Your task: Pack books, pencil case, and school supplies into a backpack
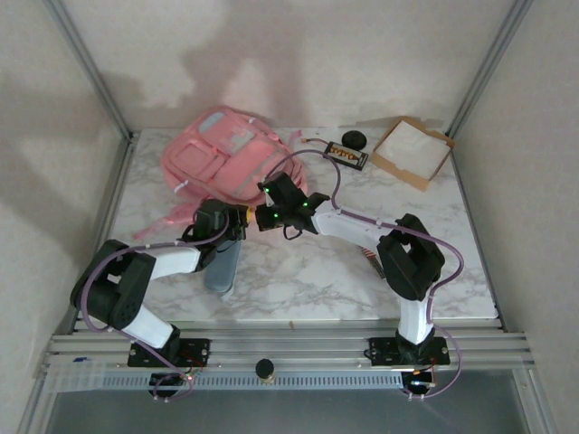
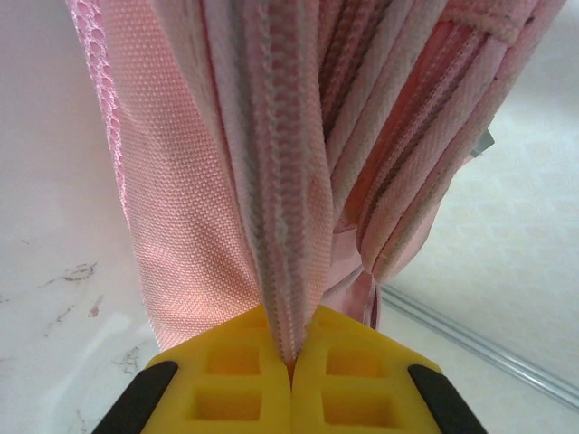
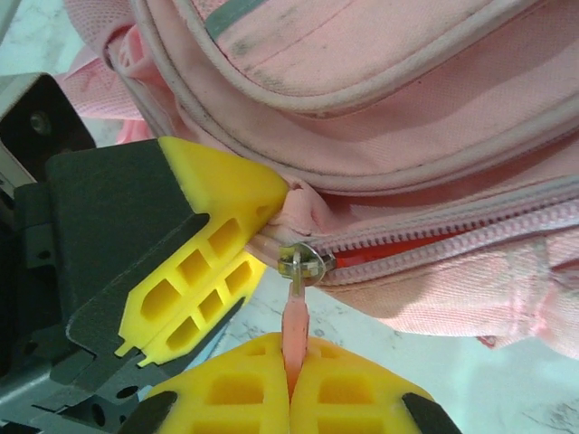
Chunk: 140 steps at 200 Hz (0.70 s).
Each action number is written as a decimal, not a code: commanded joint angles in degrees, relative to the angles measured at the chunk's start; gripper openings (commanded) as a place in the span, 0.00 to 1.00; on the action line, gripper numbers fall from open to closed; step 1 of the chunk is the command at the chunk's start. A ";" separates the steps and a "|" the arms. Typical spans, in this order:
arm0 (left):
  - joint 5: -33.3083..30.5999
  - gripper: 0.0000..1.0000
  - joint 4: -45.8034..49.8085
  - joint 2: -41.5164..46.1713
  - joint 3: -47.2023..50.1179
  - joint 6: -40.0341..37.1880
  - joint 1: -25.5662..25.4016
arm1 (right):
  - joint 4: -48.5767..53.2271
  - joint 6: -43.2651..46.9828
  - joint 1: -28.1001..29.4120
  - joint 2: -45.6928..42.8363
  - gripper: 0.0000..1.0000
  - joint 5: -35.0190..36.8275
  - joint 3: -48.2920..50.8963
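A white marble table (image 1: pixel 362 280) is enclosed by pale walls. A pink backpack (image 1: pixel 222 154) is laid at its far left. The left fingers (image 2: pixel 282 375) are pressed together on a fold of the backpack's fabric along the zipper seam. The right fingers (image 3: pixel 276 375) are pinched on the pink zipper pull (image 3: pixel 295 316), just beside the left ones. A grey-blue pencil case (image 1: pixel 222 269) is seen on the table under the left arm, near the backpack. A cardboard tray (image 1: pixel 412 149) is set at the far right.
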<state>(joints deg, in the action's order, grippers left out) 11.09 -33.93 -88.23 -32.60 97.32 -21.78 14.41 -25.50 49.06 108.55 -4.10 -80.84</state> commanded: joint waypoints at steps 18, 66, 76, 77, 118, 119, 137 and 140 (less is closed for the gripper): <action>-2.99 0.00 6.03 4.08 -1.35 -6.49 3.76 | 1.26 0.97 -1.97 -4.81 0.00 3.19 -0.12; -2.29 0.00 11.78 10.29 0.41 -9.96 8.53 | 3.02 3.46 -7.70 -5.94 0.00 2.71 1.62; -2.10 0.00 13.37 11.04 0.07 -11.13 9.58 | 3.07 4.11 -8.86 -5.92 0.00 2.39 1.65; -2.03 0.00 13.46 11.09 0.08 -11.20 9.71 | 3.07 4.21 -8.92 -5.91 0.00 2.37 1.65; 3.58 0.00 18.07 11.46 -2.97 -18.65 18.30 | 3.29 6.02 -15.07 -4.05 0.00 -1.11 -0.09; 3.72 0.00 18.31 11.43 -3.25 -18.91 18.50 | 3.23 6.05 -15.19 -4.01 0.00 -1.14 -0.14; 4.61 0.00 22.43 10.65 -7.34 -23.89 20.86 | 2.83 6.26 -17.18 -3.18 0.00 -1.88 -1.04; 4.64 0.00 22.98 10.50 -7.93 -24.41 21.12 | 2.76 6.02 -17.64 -3.02 0.00 -2.41 -1.14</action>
<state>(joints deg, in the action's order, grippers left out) 21.04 -15.49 -78.04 -34.17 81.89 -5.87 16.10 -20.23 36.10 105.01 -8.93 -79.81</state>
